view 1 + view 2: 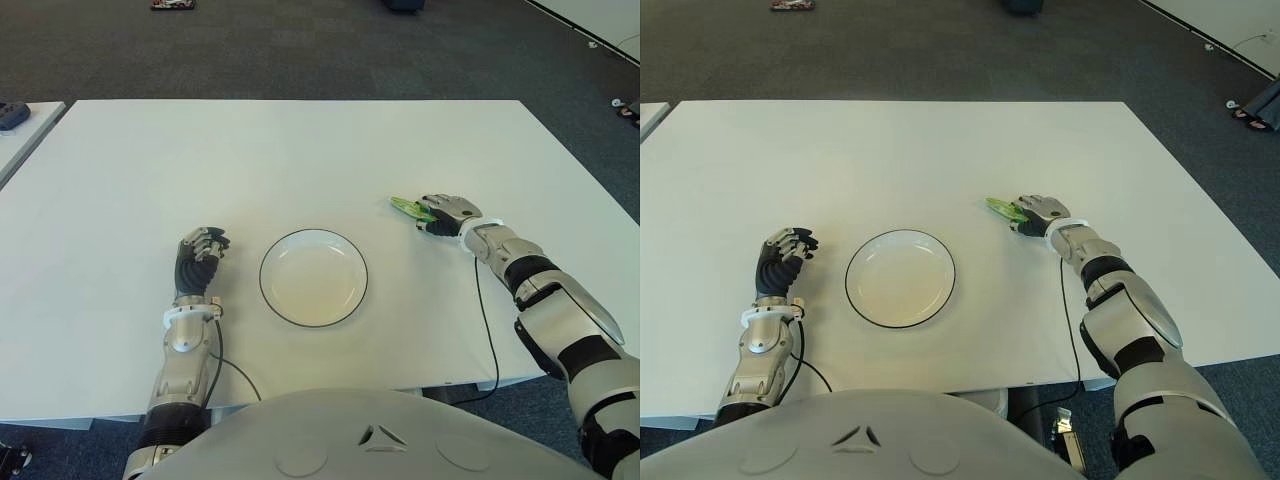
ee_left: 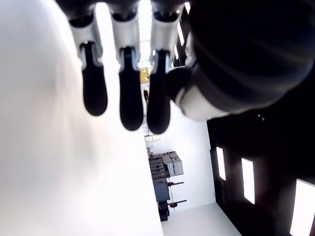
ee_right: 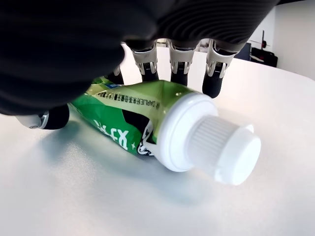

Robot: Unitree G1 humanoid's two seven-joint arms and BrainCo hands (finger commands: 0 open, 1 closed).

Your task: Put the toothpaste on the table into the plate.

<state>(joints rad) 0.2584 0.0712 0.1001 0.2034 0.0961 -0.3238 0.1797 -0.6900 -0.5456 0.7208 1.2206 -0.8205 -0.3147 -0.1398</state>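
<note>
White desk carries all we see, and our white plate with its dark rim sits near the front edge, about midway along it. Our left hand shows just left of the plate, fingers loosely curled and holding nothing. Toward the right edge, our right hand arches over the green toothpaste, fingers around the tube, which lies flat on the desk, white cap inward.
</note>
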